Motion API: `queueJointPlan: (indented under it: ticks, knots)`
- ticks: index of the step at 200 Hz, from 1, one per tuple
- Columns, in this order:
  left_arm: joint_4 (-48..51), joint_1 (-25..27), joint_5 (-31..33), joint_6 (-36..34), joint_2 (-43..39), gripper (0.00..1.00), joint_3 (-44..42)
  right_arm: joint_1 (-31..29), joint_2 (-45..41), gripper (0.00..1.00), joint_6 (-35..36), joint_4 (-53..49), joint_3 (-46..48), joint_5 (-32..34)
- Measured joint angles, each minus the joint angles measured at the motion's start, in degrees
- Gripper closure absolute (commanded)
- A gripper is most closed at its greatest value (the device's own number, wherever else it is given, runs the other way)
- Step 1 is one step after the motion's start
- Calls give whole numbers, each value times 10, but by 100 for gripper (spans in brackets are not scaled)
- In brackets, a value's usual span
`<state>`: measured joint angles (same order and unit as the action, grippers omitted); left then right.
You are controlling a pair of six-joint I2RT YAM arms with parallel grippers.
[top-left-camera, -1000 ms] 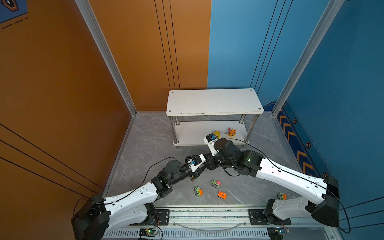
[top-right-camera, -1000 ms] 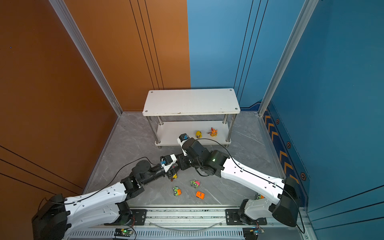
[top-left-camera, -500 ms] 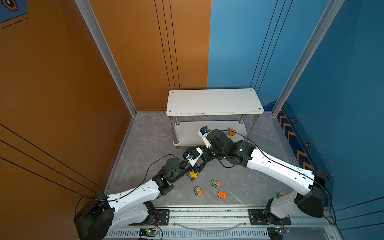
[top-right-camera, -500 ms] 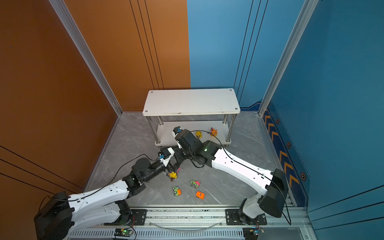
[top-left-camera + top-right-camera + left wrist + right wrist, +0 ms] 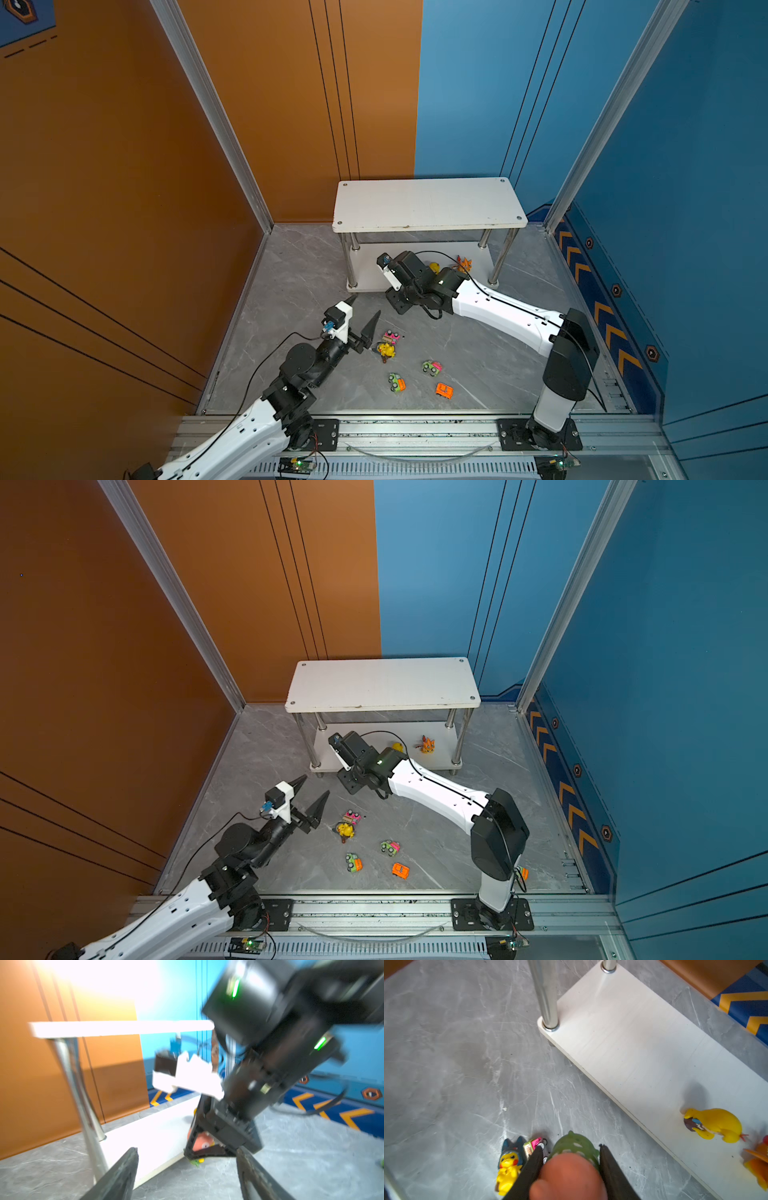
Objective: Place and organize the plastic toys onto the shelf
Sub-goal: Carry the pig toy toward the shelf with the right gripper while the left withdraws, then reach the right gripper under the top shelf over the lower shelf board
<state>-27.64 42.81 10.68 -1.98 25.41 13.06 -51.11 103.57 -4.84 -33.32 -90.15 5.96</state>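
- My left claw: jaws wide apart, nothing in them, above the floor beside the loose toys.
- My right claw: clamped on a pink-and-green figurine, at the front edge of the shelf's lower board, toward its left end.
- Lower board, near the front edge: yellow figurine, orange figurine.
- Floor, mid-area: hooded yellow figurine just beside pink car.
- Nearer the floor's front edge: green-pink car, green-orange car, orange car.

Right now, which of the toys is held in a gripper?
The pink-and-green toy, clamped in the right gripper just short of the shelf; all the other toys lie loose, touched by no gripper.
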Motion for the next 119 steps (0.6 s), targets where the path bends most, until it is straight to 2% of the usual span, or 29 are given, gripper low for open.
queueJointPlan:
  ticks: [32, 58, 119]
  knots:
    - [36, 4, 42, 6, -73, 27, -20, 15, 33, 100, -10, 21, -4, 39]
    - [68, 4, 52, 10, -66, 27, -30, 27, 55, 100, -19, 49, -8, 63]
    - [74, 4, 52, 14, -32, 27, -30, 66, 111, 100, -27, 103, -26, 61]
